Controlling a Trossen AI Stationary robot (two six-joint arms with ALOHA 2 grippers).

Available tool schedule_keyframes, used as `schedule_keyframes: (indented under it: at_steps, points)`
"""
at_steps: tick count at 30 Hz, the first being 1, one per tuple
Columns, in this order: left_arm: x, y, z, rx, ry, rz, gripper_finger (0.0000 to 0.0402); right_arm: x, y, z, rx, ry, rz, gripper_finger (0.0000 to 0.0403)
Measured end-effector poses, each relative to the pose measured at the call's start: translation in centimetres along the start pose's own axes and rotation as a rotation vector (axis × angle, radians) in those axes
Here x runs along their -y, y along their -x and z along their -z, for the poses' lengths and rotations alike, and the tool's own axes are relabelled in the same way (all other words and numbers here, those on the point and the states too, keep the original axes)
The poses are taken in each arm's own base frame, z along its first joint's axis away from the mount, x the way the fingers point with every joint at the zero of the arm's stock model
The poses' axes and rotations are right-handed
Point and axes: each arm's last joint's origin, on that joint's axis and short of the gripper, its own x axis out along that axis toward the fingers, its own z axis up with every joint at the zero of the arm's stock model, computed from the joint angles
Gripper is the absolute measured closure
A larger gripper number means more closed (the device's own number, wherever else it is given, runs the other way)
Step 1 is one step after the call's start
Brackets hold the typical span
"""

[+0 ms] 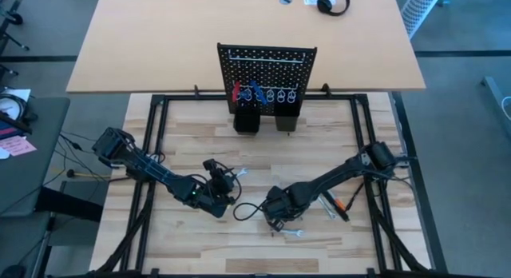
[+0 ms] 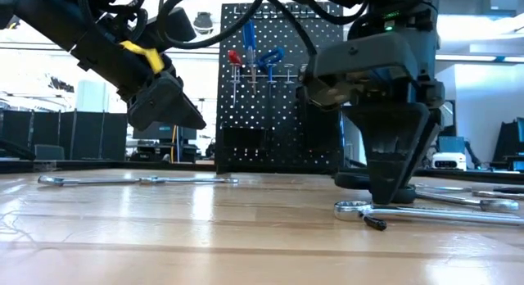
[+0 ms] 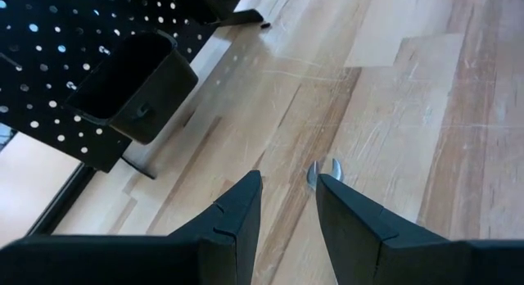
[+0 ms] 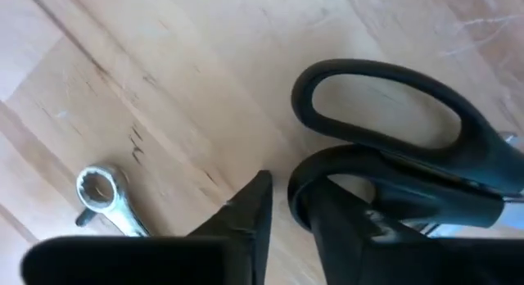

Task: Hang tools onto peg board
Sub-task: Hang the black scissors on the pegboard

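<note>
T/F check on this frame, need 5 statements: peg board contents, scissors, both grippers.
1. The peg board already carries a red-handled tool and blue-handled tools. True.
2. The black scissors hang on the peg board. False: they lie on the table, at the right gripper.
3. The right gripper is down at the table with one finger through a scissor handle loop. True.
4. The left gripper holds a blue screwdriver. False: nothing shows between its fingers; a silver wrench end shows just beyond the tips.
5. Every silver wrench is hung up. False: a ring-end wrench lies on the table near the scissors.
</note>
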Motion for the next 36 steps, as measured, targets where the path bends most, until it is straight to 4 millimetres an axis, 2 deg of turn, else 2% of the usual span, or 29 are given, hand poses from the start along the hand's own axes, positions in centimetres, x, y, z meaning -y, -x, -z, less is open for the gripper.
schedule_keyframes:
  at_steps: [8, 17, 20, 26, 28, 36]
  points:
    - [0.0, 0.0, 0.0, 0.0, 0.0, 0.0, 0.029, 0.0, 3.7, 0.1, 0.076, 0.053, -0.067, 0.032]
    - [0.0, 0.0, 0.0, 0.0, -0.001, 0.0, 0.029, 0.1, 2.0, 0.1, 0.05, 0.062, -0.024, 0.0313]
    - [0.0, 0.0, 0.0, 0.0, 0.0, 0.0, 0.029, 0.1, 2.2, 0.2, 0.046, 0.059, -0.027, 0.0288]
    - [0.0, 0.0, 0.0, 0.0, -0.001, 0.0, 0.029, 0.2, 2.9, 0.0, 0.057, 0.035, -0.043, 0.021]
    - [0.0, 0.0, 0.0, 0.0, -0.001, 0.0, 0.029, 0.3, 2.9, -0.2, 0.058, 0.018, -0.044, 0.0199]
    - [0.0, 0.0, 0.0, -0.001, -0.003, -0.001, 0.029, 0.9, 3.0, -1.7, 0.121, -0.013, -0.035, 0.0218]
